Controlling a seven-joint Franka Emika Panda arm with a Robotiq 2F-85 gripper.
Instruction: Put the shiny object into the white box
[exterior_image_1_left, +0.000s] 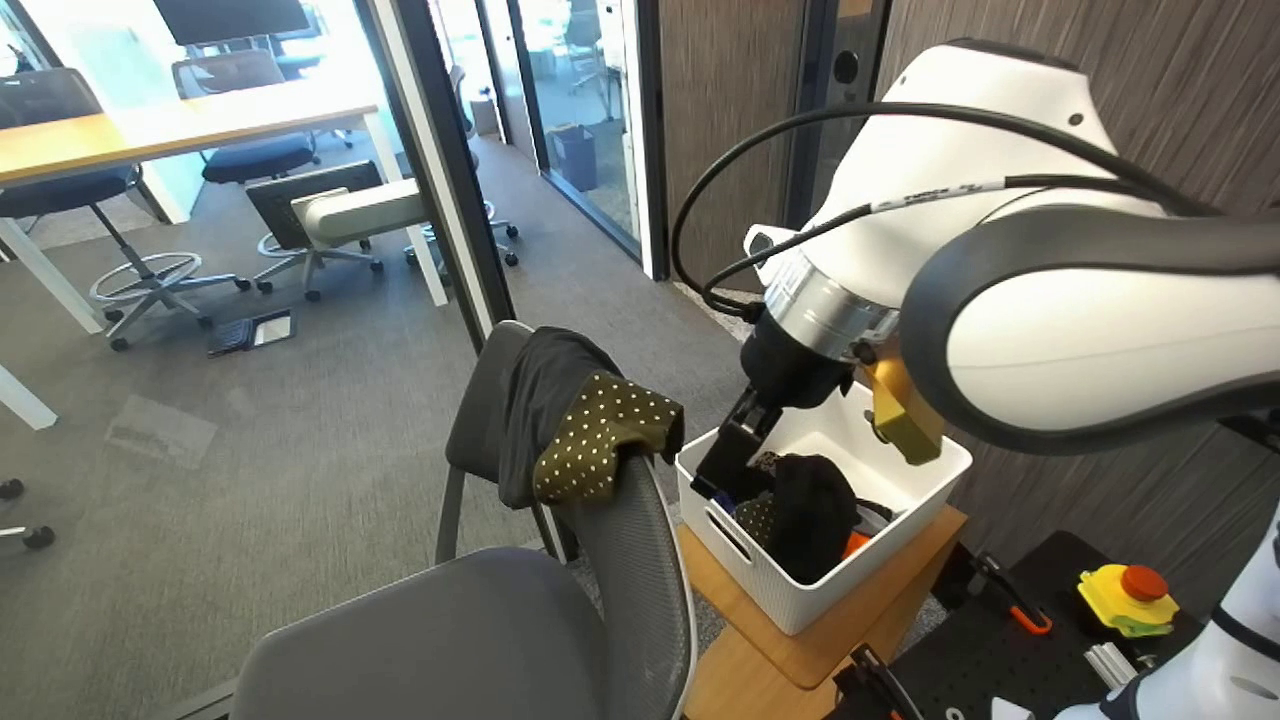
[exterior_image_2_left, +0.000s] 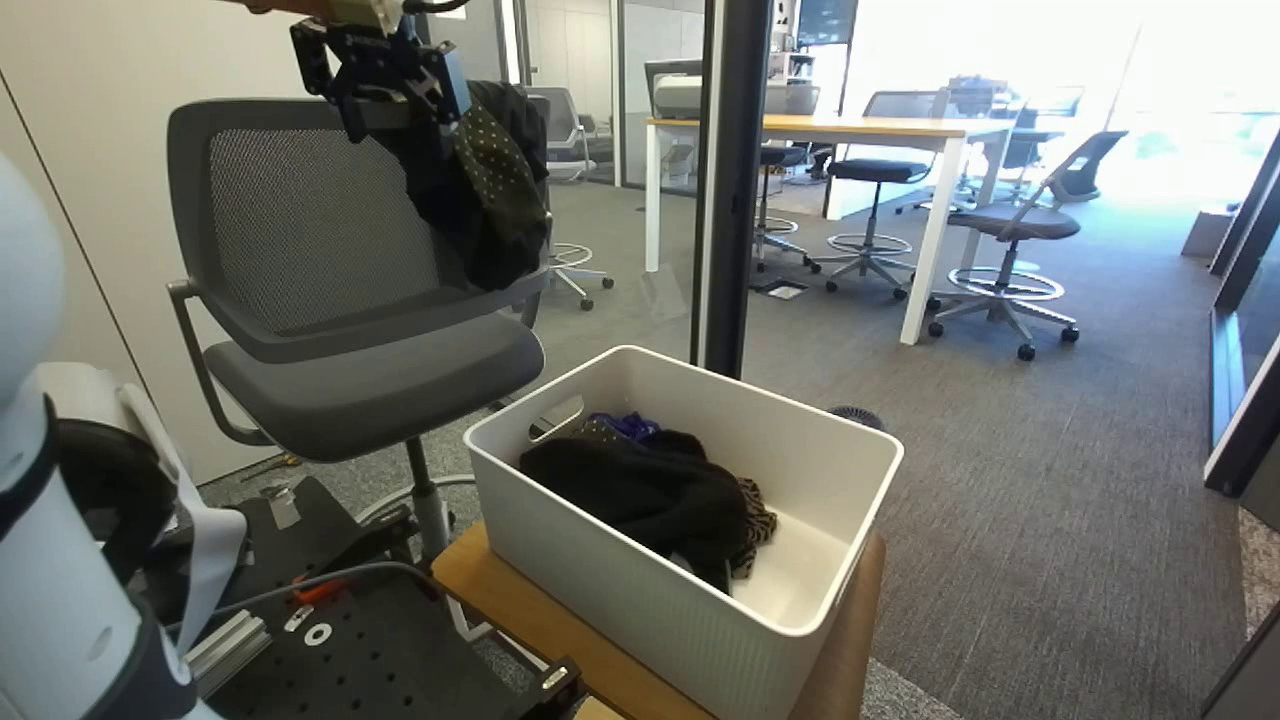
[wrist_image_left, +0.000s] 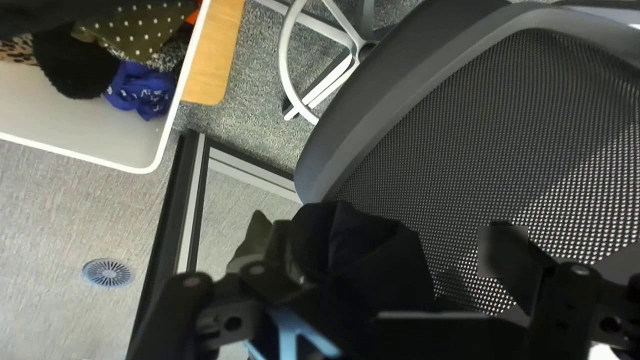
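We see a white box (exterior_image_2_left: 620, 600); within it, black cloth (exterior_image_2_left: 630, 490), blue cloth (wrist_image_left: 137, 87) with white marks, tan-and-black animal-print cloth (exterior_image_2_left: 759, 520) and olive cloth (wrist_image_left: 140, 32) with white dots. To its left we see a grey chair (exterior_image_2_left: 320, 240), dark cloth (exterior_image_1_left: 540, 400) and gold-olive fabric (exterior_image_1_left: 605, 430), also white-dotted.

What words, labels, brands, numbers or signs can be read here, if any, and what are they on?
None can be read.
White band on the slender black cable by the white jointed robot arm: dark print, too small and blurred to read.
I can make out no other lettering in any view.
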